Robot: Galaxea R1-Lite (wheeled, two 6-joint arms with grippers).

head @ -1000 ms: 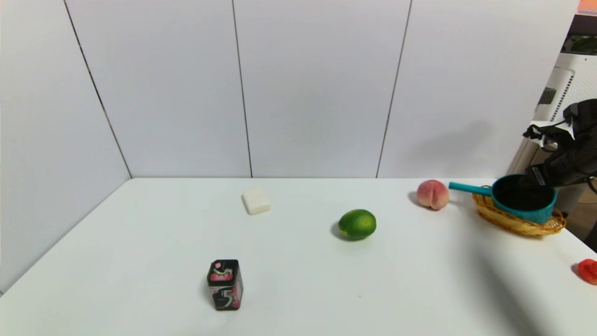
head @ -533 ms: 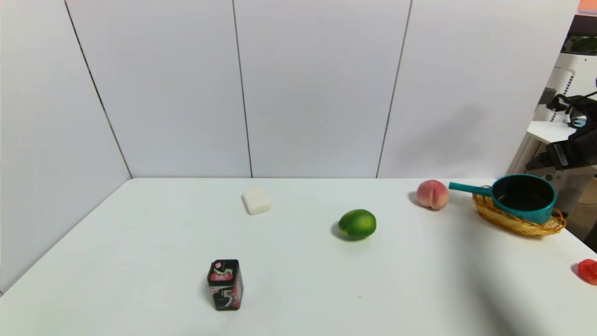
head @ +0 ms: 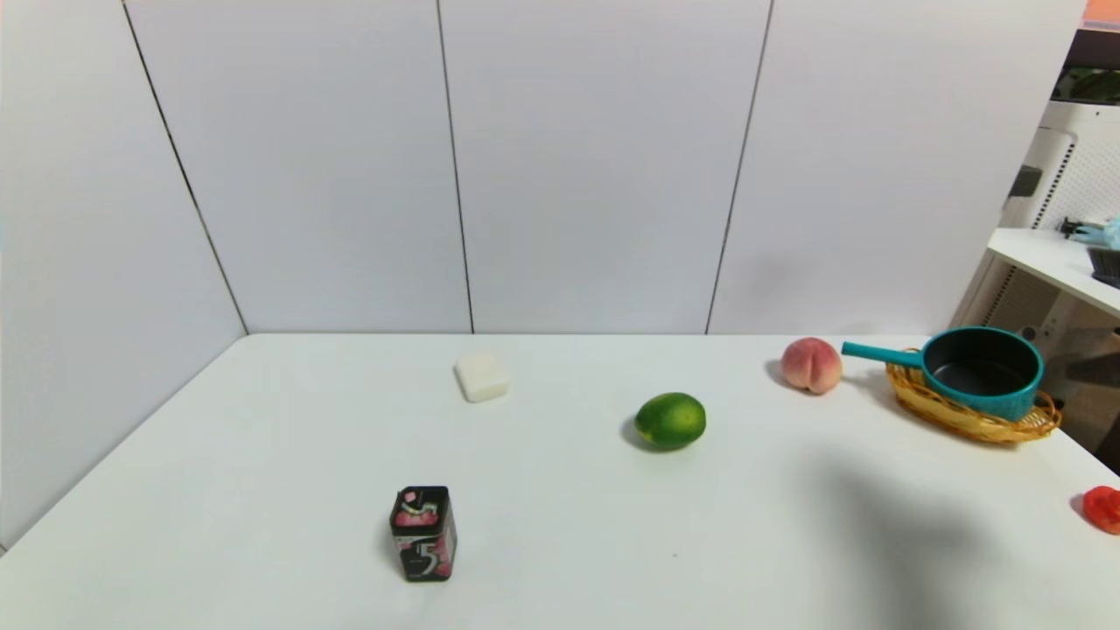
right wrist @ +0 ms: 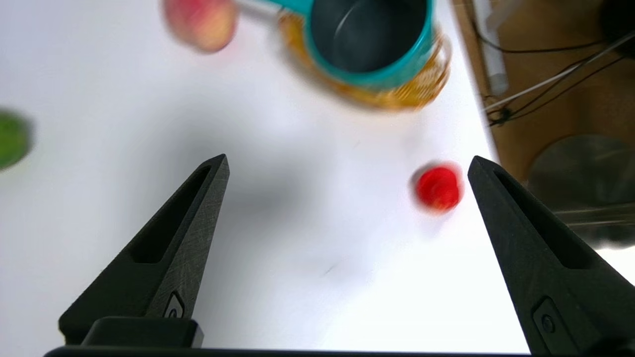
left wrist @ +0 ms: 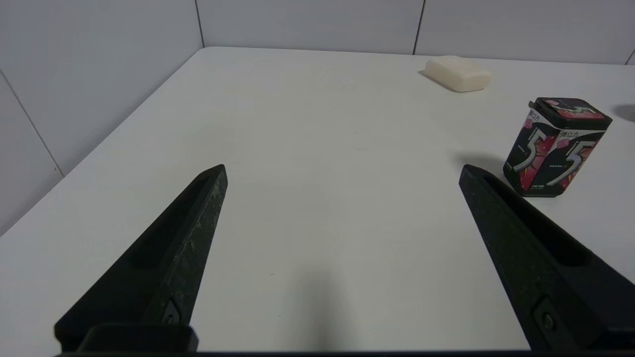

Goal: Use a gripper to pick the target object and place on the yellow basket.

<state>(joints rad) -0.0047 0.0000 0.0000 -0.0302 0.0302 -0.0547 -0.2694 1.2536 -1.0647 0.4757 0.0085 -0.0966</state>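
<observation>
The teal saucepan [head: 982,373] sits inside the yellow wicker basket [head: 971,418] at the table's far right, its long handle pointing left toward the peach. Neither arm shows in the head view. In the right wrist view, my right gripper [right wrist: 347,166] hangs open above bare table, well back from the saucepan [right wrist: 367,39] and basket [right wrist: 421,89], with nothing between its fingers. My left gripper [left wrist: 342,171] is open over the table's left part, holding nothing.
A peach [head: 812,364] lies just left of the pan's handle. A green lime [head: 670,421] sits mid-table, a white soap bar [head: 480,377] farther back, a black gum tin [head: 423,533] near the front. A red object [head: 1103,508] lies at the right edge.
My right gripper has let go of the saucepan, lifted off to the right and left the head view. The saucepan stays in the basket.
</observation>
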